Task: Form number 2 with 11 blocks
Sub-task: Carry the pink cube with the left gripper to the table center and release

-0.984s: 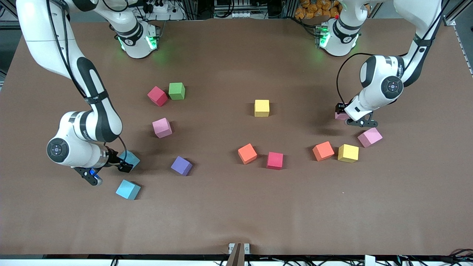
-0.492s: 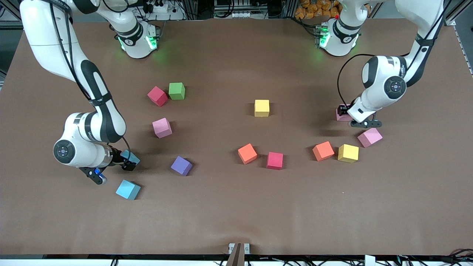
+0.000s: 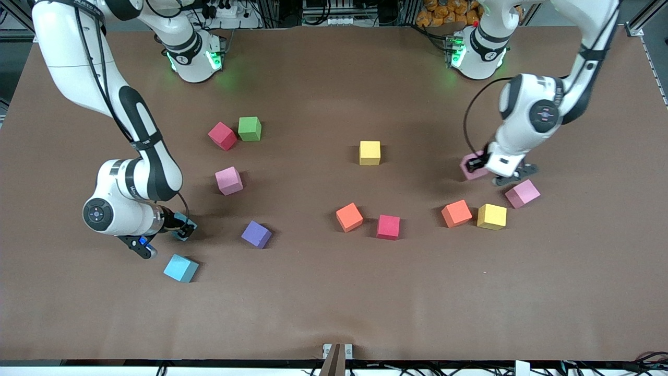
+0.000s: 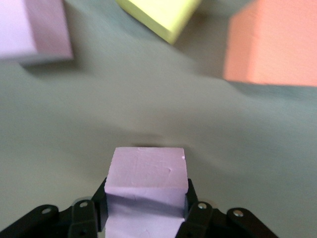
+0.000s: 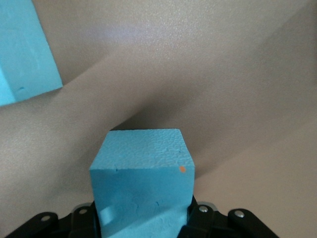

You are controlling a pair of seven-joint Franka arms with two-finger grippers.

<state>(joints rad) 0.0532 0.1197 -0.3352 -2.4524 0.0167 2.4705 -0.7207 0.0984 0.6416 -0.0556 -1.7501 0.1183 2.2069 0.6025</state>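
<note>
My left gripper (image 3: 474,166) is shut on a pink block (image 3: 469,171) (image 4: 148,173), low over the table at the left arm's end. Near it lie a pink block (image 3: 522,193), a yellow one (image 3: 491,216) and an orange one (image 3: 456,213). My right gripper (image 3: 181,228) is closing on a cyan block (image 3: 187,225) (image 5: 141,173) at the right arm's end. A second cyan block (image 3: 181,268) lies beside it, nearer the camera. The other blocks lie scattered and apart. The number 2 is not in view.
Loose on the table are a purple block (image 3: 256,234), a pink one (image 3: 228,180), a red one (image 3: 223,136) touching a green cube (image 3: 249,128), a yellow one (image 3: 369,152), an orange one (image 3: 349,217) and a crimson one (image 3: 388,226).
The right gripper's fingers began to close on the cyan block. The left gripper carried its pink block a little toward the middle of the table.
</note>
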